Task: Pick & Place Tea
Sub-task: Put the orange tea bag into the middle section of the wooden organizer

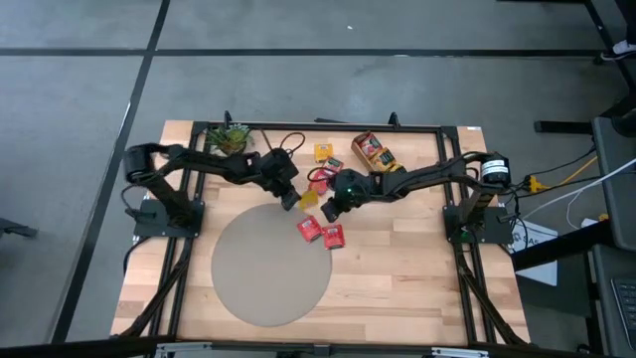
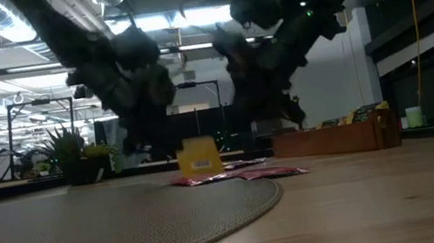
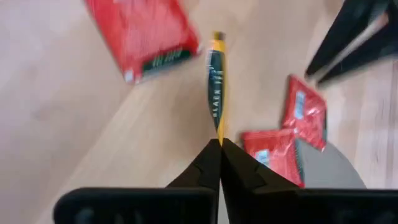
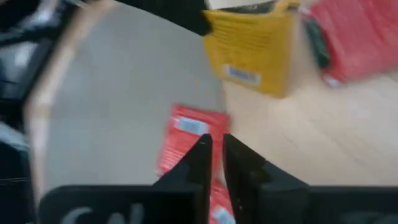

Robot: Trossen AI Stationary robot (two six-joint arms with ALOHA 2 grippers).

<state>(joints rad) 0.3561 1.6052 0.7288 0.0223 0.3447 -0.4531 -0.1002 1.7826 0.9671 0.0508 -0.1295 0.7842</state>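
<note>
The yellow square paper tea sachet (image 3: 216, 87) is clamped edge-on between the shut fingers of the left claw (image 1: 291, 202), held by one corner only. It stands just off the far right edge of the round grey mat (image 1: 253, 278), near the middle of the wooden worktop (image 1: 417, 278); whether its lower edge touches the surface cannot be told.

Two red square paper sachets (image 1: 320, 232) lie flat just in front of it, overlapping the mat's rim. More red sachets (image 1: 320, 179) lie farther back. The long brown wooden divided tray (image 2: 339, 136) with packets in it sits at the far right, and a small green potted plant (image 1: 231, 137) at the far left.

The right claw (image 1: 328, 211) hovers just behind the red pair, fingers a narrow gap apart, holding nothing.

Risks, as judged:
- The corner pinch is slight; a quick swing could let the sachet twist or slip free.
- The two claws stand close together, so a move by either may cause a collision.
- The red pair overlap; a descending right claw could take both or push one farther onto the mat.
</note>
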